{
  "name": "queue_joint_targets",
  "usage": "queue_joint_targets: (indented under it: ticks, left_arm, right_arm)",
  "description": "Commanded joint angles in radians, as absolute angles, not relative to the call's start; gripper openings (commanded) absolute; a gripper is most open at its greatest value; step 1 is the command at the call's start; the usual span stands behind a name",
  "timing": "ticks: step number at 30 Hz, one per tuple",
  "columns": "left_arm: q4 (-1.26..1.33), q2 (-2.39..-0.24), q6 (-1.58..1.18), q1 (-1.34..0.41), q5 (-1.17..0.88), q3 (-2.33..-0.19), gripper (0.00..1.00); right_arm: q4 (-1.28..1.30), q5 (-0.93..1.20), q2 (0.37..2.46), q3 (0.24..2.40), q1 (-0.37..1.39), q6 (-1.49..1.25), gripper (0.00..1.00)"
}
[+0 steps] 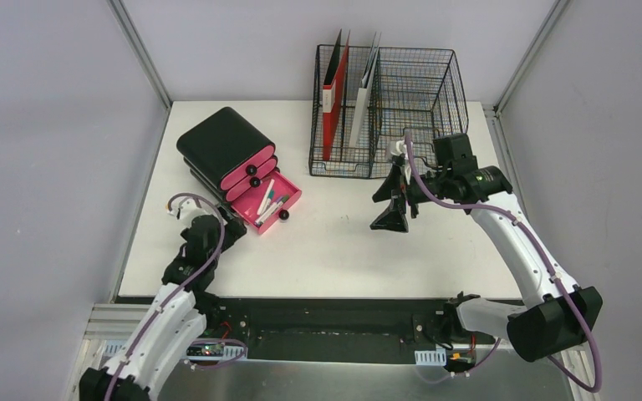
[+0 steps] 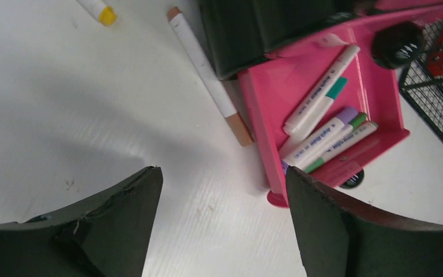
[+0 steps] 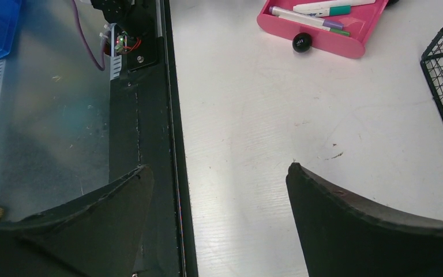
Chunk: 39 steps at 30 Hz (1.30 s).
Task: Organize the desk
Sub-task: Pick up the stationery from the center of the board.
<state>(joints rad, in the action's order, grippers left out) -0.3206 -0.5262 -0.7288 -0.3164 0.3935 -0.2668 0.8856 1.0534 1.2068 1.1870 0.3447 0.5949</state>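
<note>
Bench (image 1: 334, 251) lies white beneath both hands, with two loose pens ahead of the left hand (image 2: 222, 193): an orange-tipped marker (image 2: 205, 72) just beside the open pink drawer (image 2: 277, 92), and a yellow-capped marker (image 2: 101, 10) farther ahead to its left. The left hand is wide and empty. The right hand (image 3: 219, 184), also wide and empty, hangs well apart over bare bench. The likely step is to lower the left hand square across the orange-tipped marker's middle, clear of the drawer wall.

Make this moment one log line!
left gripper open, empty | right gripper open, empty | pink drawer open, markers inside | two loose markers on desk
</note>
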Motion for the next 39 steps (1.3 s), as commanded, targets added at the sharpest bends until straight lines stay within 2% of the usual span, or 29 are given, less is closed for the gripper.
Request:
queue_joint_targets:
  ticks: [1, 3, 5, 7, 17, 28, 39]
  left_arm:
    - [-0.102, -0.645, -0.810, -0.090, 0.026, -0.221, 0.75]
    - [-0.054, -0.710, -0.827, 0.003, -0.086, -0.220, 0.63]
    - [-0.057, -0.770, -0.840, 0.053, -0.114, -0.243, 0.46]
    - [-0.116, -0.825, -0.857, 0.062, -0.083, -0.290, 0.39]
    - [-0.381, -1.104, -1.003, 0.062, 0.056, -0.496, 0.48]
    - [-0.372, -1.255, -1.028, 0.062, 0.064, -0.633, 0.57]
    - [-0.437, -1.419, -1.061, 0.061, 0.055, -0.742, 0.58]
  right_arm:
    - [0.837, 1.087, 1.190, 1.189, 0.333, 0.593, 0.89]
    - [0.837, 1.086, 1.187, 1.187, 0.329, 0.595, 0.89]
    - [0.837, 1.087, 1.186, 1.187, 0.327, 0.596, 0.89]
    - [0.837, 1.085, 1.188, 1.187, 0.327, 0.597, 0.89]
    - [0.839, 1.093, 1.196, 1.186, 0.326, 0.598, 0.89]
    - [0.837, 1.097, 1.191, 1.181, 0.324, 0.601, 0.90]
    - [0.836, 1.098, 1.189, 1.178, 0.322, 0.601, 0.91]
